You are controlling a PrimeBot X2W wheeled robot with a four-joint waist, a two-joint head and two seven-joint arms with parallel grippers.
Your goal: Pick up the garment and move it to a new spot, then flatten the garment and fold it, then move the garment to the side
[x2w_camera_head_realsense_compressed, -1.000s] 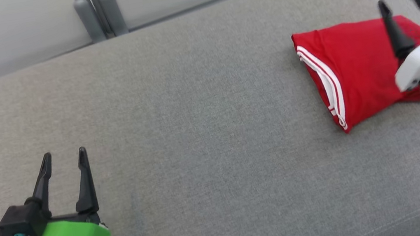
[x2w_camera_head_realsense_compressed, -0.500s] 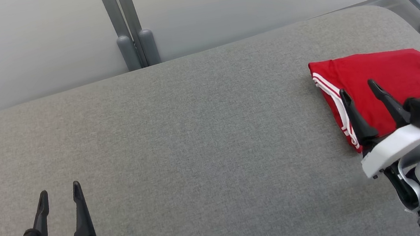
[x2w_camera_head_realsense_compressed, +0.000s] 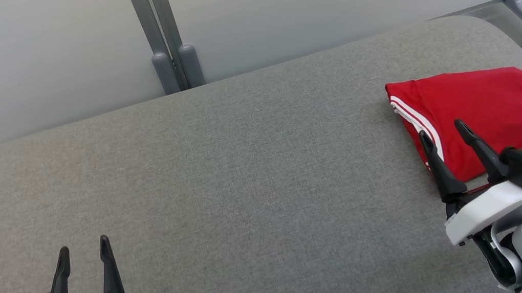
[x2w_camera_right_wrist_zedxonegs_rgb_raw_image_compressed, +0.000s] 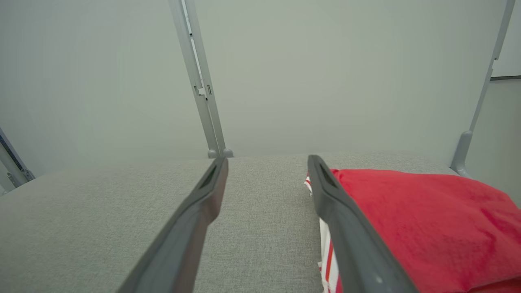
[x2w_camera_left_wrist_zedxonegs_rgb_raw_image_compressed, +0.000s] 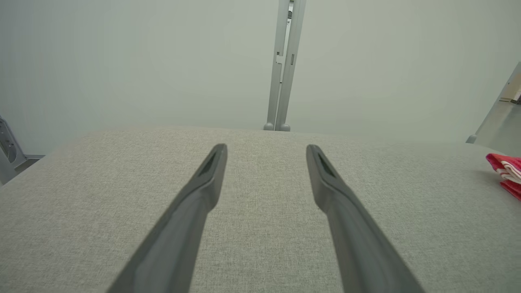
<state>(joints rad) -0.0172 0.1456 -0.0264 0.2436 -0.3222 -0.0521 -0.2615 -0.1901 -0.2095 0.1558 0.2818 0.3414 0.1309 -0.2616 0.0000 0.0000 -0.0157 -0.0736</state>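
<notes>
Garment [x2w_camera_head_realsense_compressed: 483,113] lay folded into a compact red packet on the grey cushion [x2w_camera_head_realsense_compressed: 245,180], close to its right edge and toward the far right corner, with the white red-striped trim [x2w_camera_head_realsense_compressed: 414,118] running down the packet's left side. Judged step: the last one, moving it to the side. That looked done or nearly done, since the fold was tidy and the packet sat well off the cushion's middle. Right claw [x2w_camera_head_realsense_compressed: 440,127] was spread wide and held nothing. In the head view its fingers pointed up over the packet's near left corner, and I couldn't tell whether they touched the cloth. In the right wrist view the garment [x2w_camera_right_wrist_zedxonegs_rgb_raw_image_compressed: 415,219] sat to the right of the gap, behind the right-hand finger and not between the fingers. Left claw [x2w_camera_head_realsense_compressed: 83,243] was also spread and empty, near the cushion's front left corner and well apart from the garment, which showed as a red sliver [x2w_camera_left_wrist_zedxonegs_rgb_raw_image_compressed: 506,173] at the right side of the left wrist view. Next move, as a guess: likely just parking the arms. If another nudge were wanted, the right claw would need to shift right, drop and pinch all layers at the near edge so the fold didn't open. A grey partition post [x2w_camera_head_realsense_compressed: 164,37] stood behind the far edge.
</notes>
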